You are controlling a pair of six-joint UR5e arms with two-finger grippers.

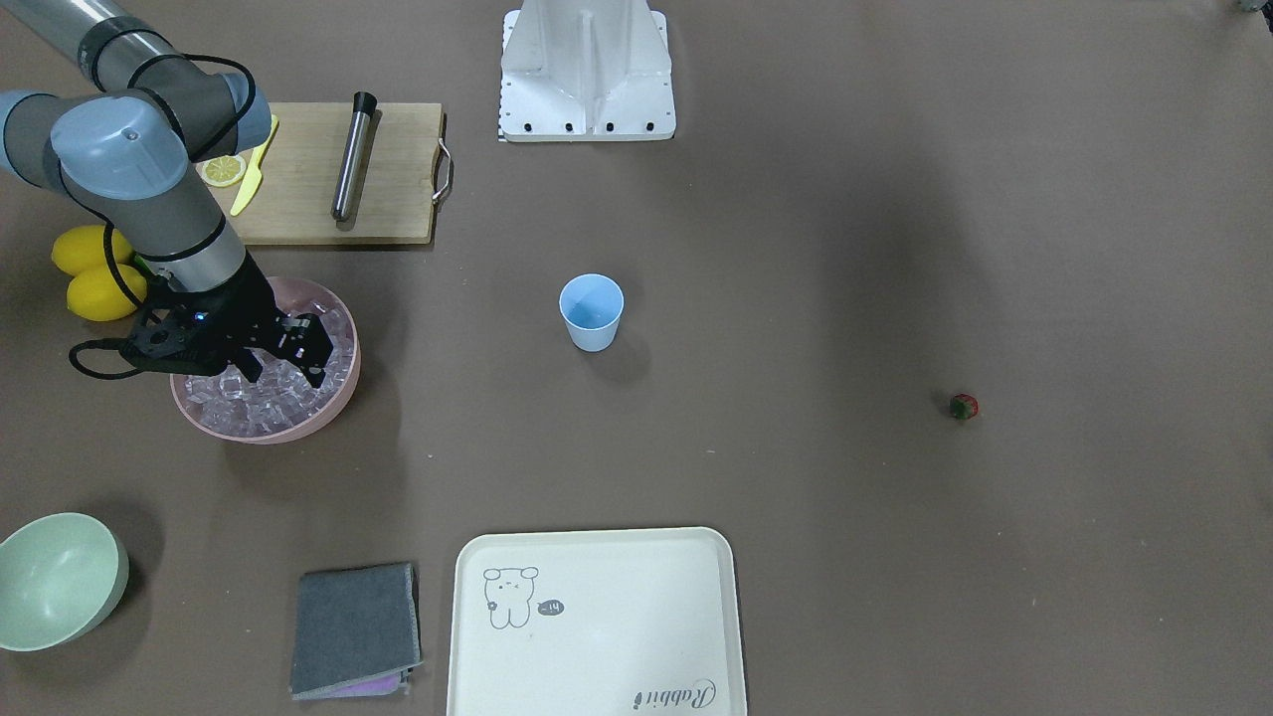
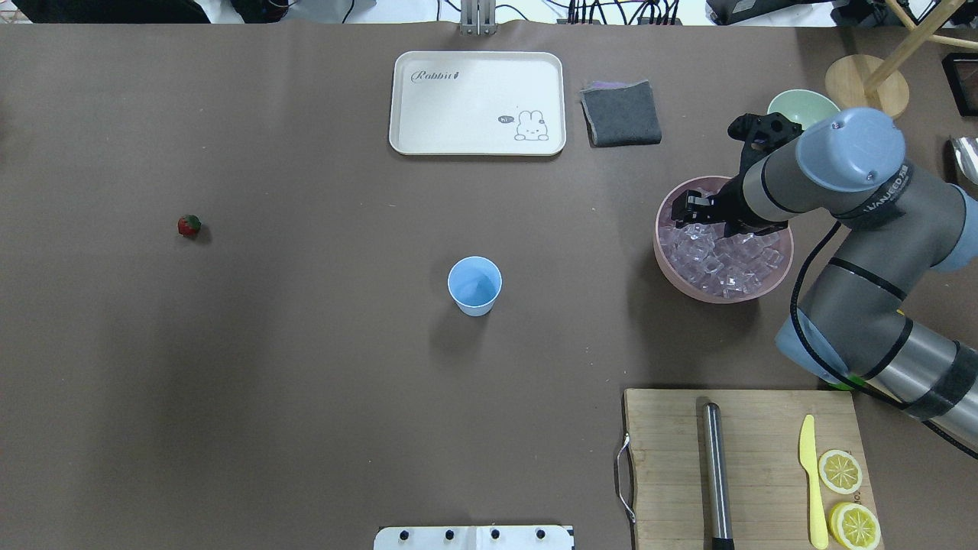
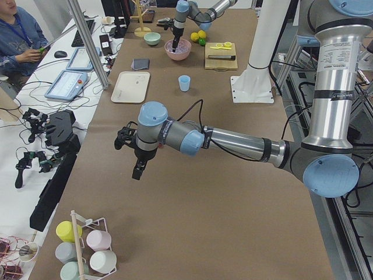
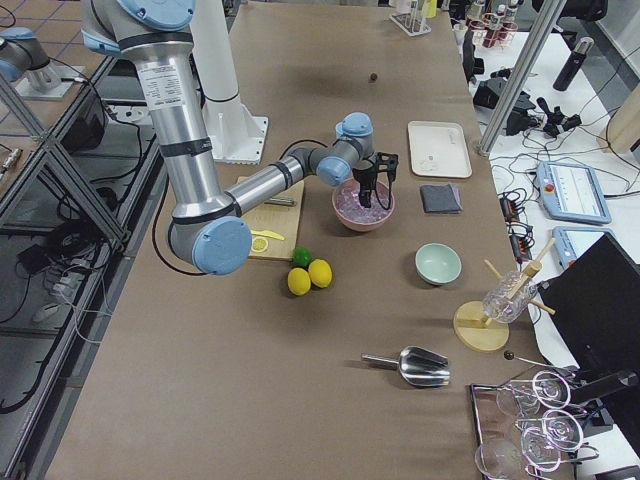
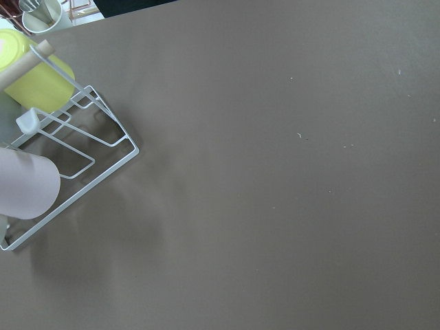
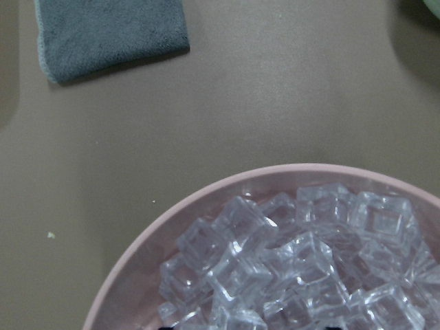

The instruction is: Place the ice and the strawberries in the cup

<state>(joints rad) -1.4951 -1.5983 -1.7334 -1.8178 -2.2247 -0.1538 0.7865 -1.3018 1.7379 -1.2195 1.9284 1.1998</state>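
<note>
Right gripper [image 1: 286,370]: jaws spread, pointing down into round pink bowl [image 1: 334,406] heaped with clear ice cubes [image 1: 259,403]. Light blue plastic cup [image 1: 591,310]: upright, empty. Left gripper [image 3: 138,172]: opening indiscernible.

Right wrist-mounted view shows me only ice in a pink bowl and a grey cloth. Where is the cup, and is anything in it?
Observer: The cup stands upright in the middle of the table, apart from the pink bowl; the overhead view shows it empty.
Operator: And the strawberry?
Observer: The strawberry lies alone on the table, beyond the cup from the bowl.
Operator: The left gripper?
Observer: The left gripper hangs over bare table at the robot's left end; open or shut, I cannot tell.
</note>
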